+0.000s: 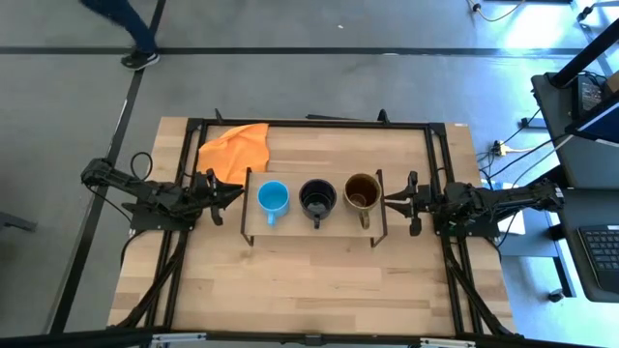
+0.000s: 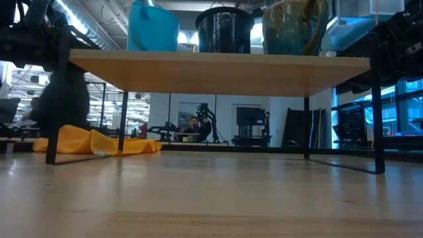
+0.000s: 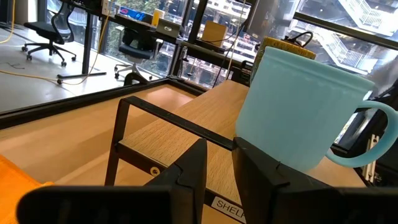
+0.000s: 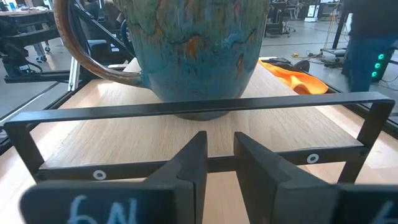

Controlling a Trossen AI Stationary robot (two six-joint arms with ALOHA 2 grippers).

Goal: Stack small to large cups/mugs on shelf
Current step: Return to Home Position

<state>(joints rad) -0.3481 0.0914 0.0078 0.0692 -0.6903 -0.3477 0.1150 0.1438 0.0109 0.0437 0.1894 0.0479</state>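
Observation:
Three mugs stand upright in a row on the low wooden shelf [image 1: 290, 228]: a light-blue one [image 1: 273, 198] at the left, a black one [image 1: 317, 197] in the middle, an olive-brown one [image 1: 362, 191] at the right. The low view shows them on the shelf board [image 2: 218, 66]. My left gripper [image 1: 235, 192] is open and empty just off the shelf's left end, facing the blue mug [image 3: 298, 112]. My right gripper [image 1: 389, 200] is partly open and empty just off the shelf's right end, facing the olive mug [image 4: 199, 50].
An orange cloth [image 1: 235, 147] lies crumpled at the table's far left, behind the shelf. Black frame rails [image 1: 309, 123] run along the table's far and side edges. The shelf's wire end frames [image 4: 186, 106] stand between each gripper and the mugs. A person's legs [image 1: 131, 29] show beyond the table.

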